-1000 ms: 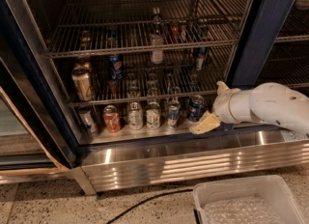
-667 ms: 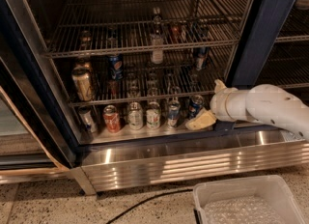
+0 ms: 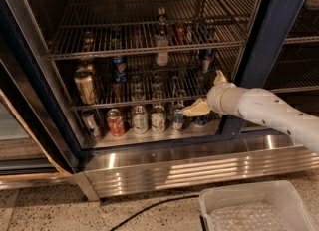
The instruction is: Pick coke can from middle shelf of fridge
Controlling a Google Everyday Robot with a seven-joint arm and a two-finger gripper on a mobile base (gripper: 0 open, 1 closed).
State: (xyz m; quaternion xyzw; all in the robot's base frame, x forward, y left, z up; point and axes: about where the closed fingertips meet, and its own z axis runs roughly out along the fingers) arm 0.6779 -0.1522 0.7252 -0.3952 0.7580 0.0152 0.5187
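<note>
White bin [image 3: 234, 195] beside black cable [image 3: 149, 208]

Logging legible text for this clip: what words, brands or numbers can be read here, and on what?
Nothing reads as clear words.
red can, bottom row: white lettering, too blurred to read.
blue can, higher up: label too blurred to read.
All other labels: too small to read.
gripper, open at the right end of the bottom row: no markings visible.
</note>
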